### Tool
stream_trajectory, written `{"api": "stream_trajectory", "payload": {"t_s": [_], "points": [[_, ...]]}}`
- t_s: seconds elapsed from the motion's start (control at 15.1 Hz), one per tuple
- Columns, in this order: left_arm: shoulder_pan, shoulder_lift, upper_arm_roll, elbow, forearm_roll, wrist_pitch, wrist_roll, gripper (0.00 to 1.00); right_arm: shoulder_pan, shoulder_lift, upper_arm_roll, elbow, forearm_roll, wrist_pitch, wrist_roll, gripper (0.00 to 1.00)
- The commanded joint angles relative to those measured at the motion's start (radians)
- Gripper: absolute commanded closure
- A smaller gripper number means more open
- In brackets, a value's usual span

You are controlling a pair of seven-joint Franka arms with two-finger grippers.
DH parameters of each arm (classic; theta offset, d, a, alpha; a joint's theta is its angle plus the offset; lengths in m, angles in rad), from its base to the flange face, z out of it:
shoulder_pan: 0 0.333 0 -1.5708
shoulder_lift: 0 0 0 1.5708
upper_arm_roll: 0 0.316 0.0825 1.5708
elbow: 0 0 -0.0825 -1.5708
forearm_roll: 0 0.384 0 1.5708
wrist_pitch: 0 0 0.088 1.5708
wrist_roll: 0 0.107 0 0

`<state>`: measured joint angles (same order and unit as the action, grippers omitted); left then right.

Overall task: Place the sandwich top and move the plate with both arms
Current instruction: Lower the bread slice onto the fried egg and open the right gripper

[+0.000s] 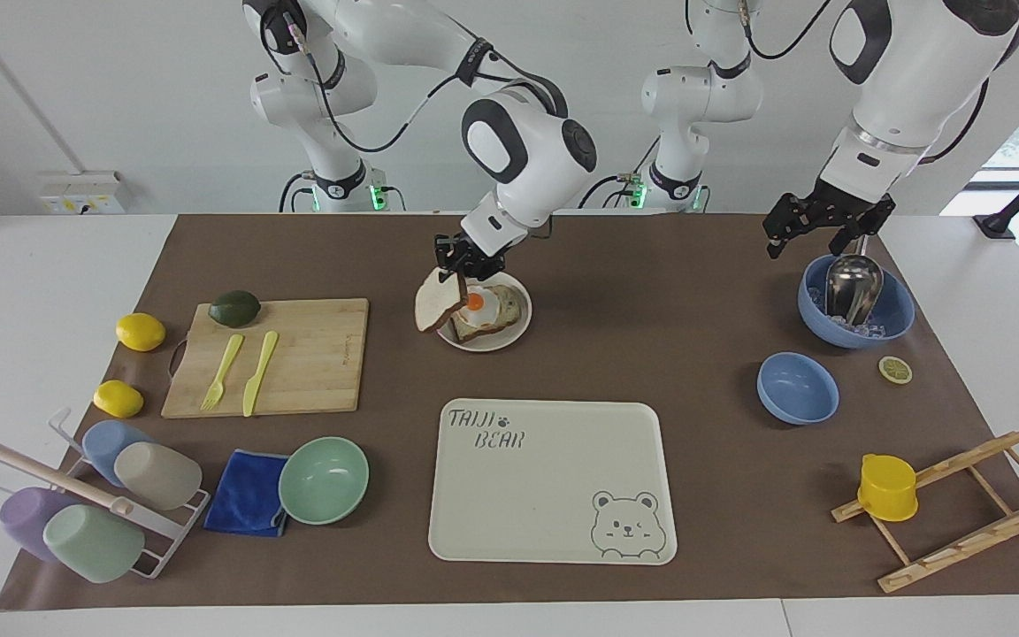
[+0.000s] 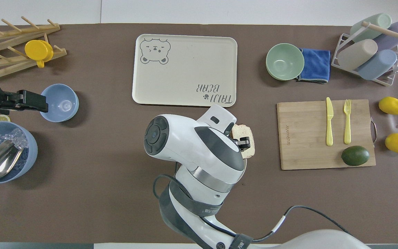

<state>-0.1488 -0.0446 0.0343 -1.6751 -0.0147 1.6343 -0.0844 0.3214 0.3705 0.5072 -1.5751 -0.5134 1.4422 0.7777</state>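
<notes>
We logged the right gripper (image 1: 461, 262) clamped on the sandwich top (image 1: 436, 309) over the plate (image 1: 520, 326); the left gripper (image 1: 815, 232), spread, waited above the small blue bowl (image 1: 894, 317).

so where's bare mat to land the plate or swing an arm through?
Widest bare mat: between the plate, the ice bowl and the tray. The tray is bare too. Also free: the strip nearest the robots. Crowded: cutting board, green bowl and cup rack at the right arm's end. Right claw holds the bread by the plate.

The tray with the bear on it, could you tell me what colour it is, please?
The tray is cream with grey print, clearest in the facing view.
</notes>
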Motion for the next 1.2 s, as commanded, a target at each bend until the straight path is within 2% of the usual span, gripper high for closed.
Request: {"api": "stream_trajectory", "payload": {"t_s": [0.0,0.2,0.4,0.53,0.8,1.0,1.06,1.13], "points": [[-0.003,-0.009,0.004,0.006,0.019,-0.018,0.0,0.0,0.011,0.045,0.008,0.052,0.032,0.053,0.023,1.0],[-0.003,-0.009,0.004,0.006,0.018,-0.018,0.0,0.0,0.024,0.035,0.008,0.029,0.038,0.004,0.044,1.0],[-0.003,-0.009,0.004,0.006,0.018,-0.018,0.0,0.0,0.001,0.021,0.008,-0.035,0.039,0.018,0.084,1.0],[-0.003,-0.009,0.004,0.006,0.018,-0.019,0.0,0.0,-0.001,0.018,0.013,-0.071,0.061,0.079,0.121,1.0],[-0.003,-0.009,0.004,0.006,0.018,-0.019,0.002,0.0,-0.002,-0.019,0.013,-0.21,0.101,0.266,0.156,1.0],[-0.003,-0.009,0.004,0.006,0.018,-0.019,0.0,0.0,-0.011,-0.022,0.013,-0.229,0.125,0.309,0.175,1.0],[-0.003,-0.009,0.004,0.006,0.018,-0.019,0.0,0.0,-0.013,-0.021,0.013,-0.229,0.128,0.328,0.175,0.8],[-0.003,-0.009,0.004,0.006,0.018,-0.019,0.0,0.0,-0.012,-0.021,0.013,-0.229,0.134,0.343,0.175,0.48]]}}
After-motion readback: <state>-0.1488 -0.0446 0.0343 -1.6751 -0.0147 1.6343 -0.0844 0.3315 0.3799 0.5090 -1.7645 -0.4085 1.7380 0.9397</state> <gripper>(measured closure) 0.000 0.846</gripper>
